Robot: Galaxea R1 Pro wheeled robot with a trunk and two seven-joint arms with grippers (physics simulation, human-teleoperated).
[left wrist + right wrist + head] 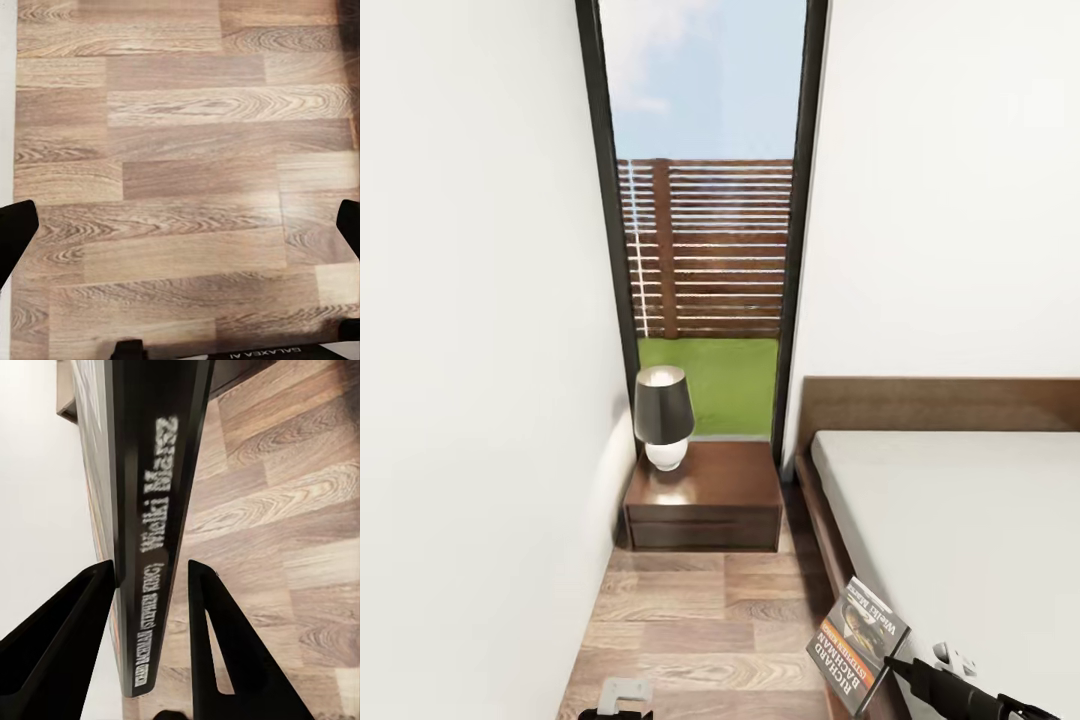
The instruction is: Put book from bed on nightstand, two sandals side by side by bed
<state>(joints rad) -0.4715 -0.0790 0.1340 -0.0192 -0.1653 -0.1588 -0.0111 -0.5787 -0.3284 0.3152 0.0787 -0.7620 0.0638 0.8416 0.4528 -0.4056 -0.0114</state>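
Note:
The book (857, 645), a dark paperback with an orange band and "RICHARD" on its cover, hangs tilted over the bed's near left edge. My right gripper (900, 668) is shut on it. In the right wrist view its spine (154, 540) runs between the two black fingers (67, 645), over the wood floor beside the mattress. The nightstand (702, 497) stands ahead against the window, left of the bed (960, 520). My left gripper (180, 229) is open above bare floor planks. The sandals are out of view.
A black-shaded lamp with a white base (662, 415) takes up the nightstand's left half; its right half is bare. A narrow strip of wood floor (700, 620) runs between the white left wall (470, 400) and the bed frame. The headboard (940, 402) backs onto the wall.

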